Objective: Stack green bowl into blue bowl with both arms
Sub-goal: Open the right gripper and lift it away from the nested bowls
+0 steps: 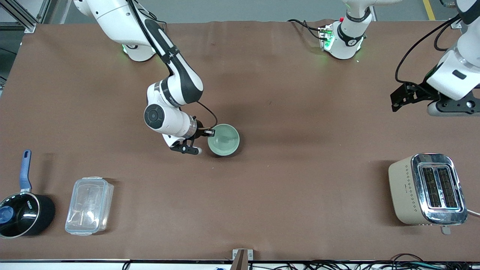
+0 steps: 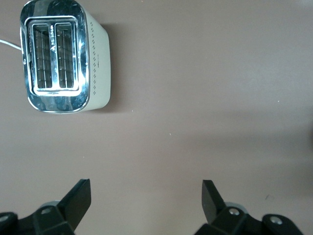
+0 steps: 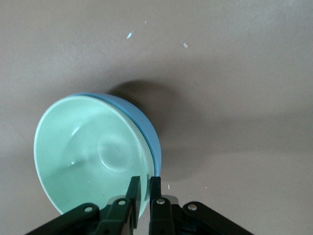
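Observation:
The pale green bowl (image 1: 224, 140) sits nested in the blue bowl near the middle of the table. In the right wrist view the green bowl (image 3: 88, 152) fills the blue bowl (image 3: 143, 121), which shows only as a blue crescent along one side. In the front view the blue bowl is hidden under the green one. My right gripper (image 1: 210, 132) (image 3: 145, 188) is shut on the green bowl's rim, one finger inside and one outside. My left gripper (image 1: 408, 98) (image 2: 146, 196) is open and empty above bare table at the left arm's end, where it waits.
A cream and chrome toaster (image 1: 427, 189) (image 2: 63, 55) stands near the front camera at the left arm's end. A black saucepan with a blue handle (image 1: 23, 210) and a clear plastic lidded box (image 1: 89, 206) lie at the right arm's end. A brown mat (image 1: 300, 180) covers the table.

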